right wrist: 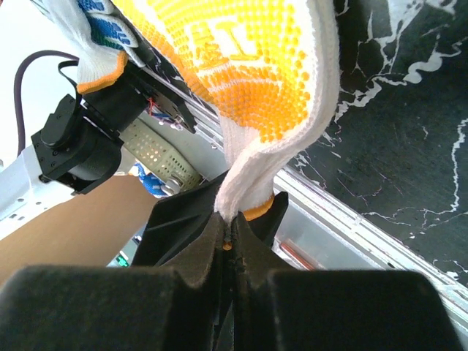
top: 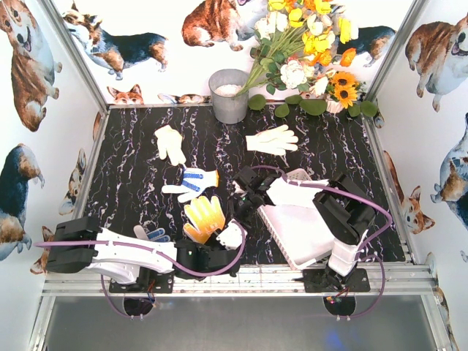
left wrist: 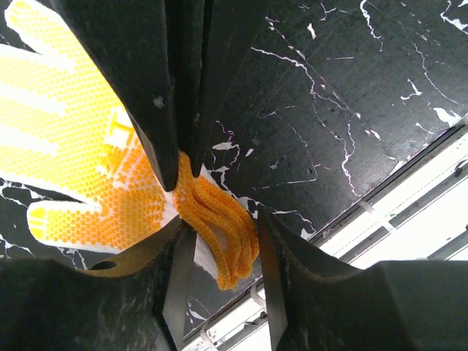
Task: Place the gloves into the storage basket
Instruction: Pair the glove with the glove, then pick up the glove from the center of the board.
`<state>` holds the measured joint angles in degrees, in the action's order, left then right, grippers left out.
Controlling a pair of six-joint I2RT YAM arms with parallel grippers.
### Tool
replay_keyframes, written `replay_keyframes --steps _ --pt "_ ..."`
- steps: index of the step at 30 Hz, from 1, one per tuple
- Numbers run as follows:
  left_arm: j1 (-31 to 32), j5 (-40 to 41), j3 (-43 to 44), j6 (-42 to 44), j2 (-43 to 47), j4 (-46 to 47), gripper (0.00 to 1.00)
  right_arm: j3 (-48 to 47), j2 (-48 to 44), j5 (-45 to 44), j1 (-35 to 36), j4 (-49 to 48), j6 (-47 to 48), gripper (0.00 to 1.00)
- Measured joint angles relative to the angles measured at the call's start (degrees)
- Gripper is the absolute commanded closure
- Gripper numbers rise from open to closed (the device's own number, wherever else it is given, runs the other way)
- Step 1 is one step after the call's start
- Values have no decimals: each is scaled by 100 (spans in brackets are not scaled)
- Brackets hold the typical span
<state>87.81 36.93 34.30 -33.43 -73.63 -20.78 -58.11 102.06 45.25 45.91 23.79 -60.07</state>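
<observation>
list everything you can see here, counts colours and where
yellow glove: 1, yellow palm, white cuff with orange hem, near edge, centre
blue-dotted gloves: 2, white, one mid-table, one by left arm
plain gloves: 2, cream and white, far half
storage basket: 1, white, near right
bucket: 1, grey, far edge
flowers: 1 bunch, yellow, white, orange, far right
table: 1, black marbled
left gripper: jaws closing on yellow glove's cuff
right gripper: jaws shut on same glove

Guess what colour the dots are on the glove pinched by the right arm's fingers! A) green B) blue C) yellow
C: the right wrist view shows the right fingers shut on the white cuff of the yellow-dotted glove.
</observation>
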Motion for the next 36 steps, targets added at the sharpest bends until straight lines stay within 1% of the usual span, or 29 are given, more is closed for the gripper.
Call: replay_keyframes --steps 2,3,5,6,7,8,9,10,11,12,13,16,19,23,28,30,36 --pt "2 4 22 -35 -39 -26 74 0 0 11 -33 7 11 100" --pt "4 7 31 -50 -52 -42 80 0 0 13 -46 13 17 100" --pt "4 28 42 -94 -68 -55 96 0 -2 17 -72 31 24 100" --pt "4 46 42 -140 -68 -63 100 0 -4 17 -87 42 31 100" --pt "4 74 42 -179 -66 -83 100 2 -11 13 -105 55 42 100" --pt "4 107 39 -219 -55 -101 100 2 -26 4 -127 72 46 98" --pt "0 129 35 -243 -9 -116 100 2 -57 -15 -149 116 59 91" --pt "-13 140 20 -254 68 -116 100 2 -96 -35 -170 155 63 83" --pt "-87 127 -17 -258 199 -103 100 2 -151 -59 -188 181 70 71" --pt "-184 72 -66 -260 372 -81 100 2 -210 -96 -203 192 72 62" --pt "-345 -66 -149 -254 586 2 100 2 -280 -153 -219 192 70 56" --pt "-1104 -680 -525 -238 1272 374 100 2 -564 -380 -275 201 96 48" --pt "-1770 -1281 -835 -247 1731 723 100 4 -870 -597 -343 208 87 43" --pt "-2192 -1954 -870 -234 1720 999 100 133 -1272 -911 -398 140 -70 38" --pt "-2299 -2396 -791 -247 1364 1235 100 444 -1650 -1351 -358 -2 -474 37" --pt "-2323 -2483 -734 -258 1231 1305 100 509 -1705 -1554 -267 -48 -629 32" --pt "-2417 -2577 -546 -310 999 1416 100 837 -1906 -2286 149 -170 -1082 28"
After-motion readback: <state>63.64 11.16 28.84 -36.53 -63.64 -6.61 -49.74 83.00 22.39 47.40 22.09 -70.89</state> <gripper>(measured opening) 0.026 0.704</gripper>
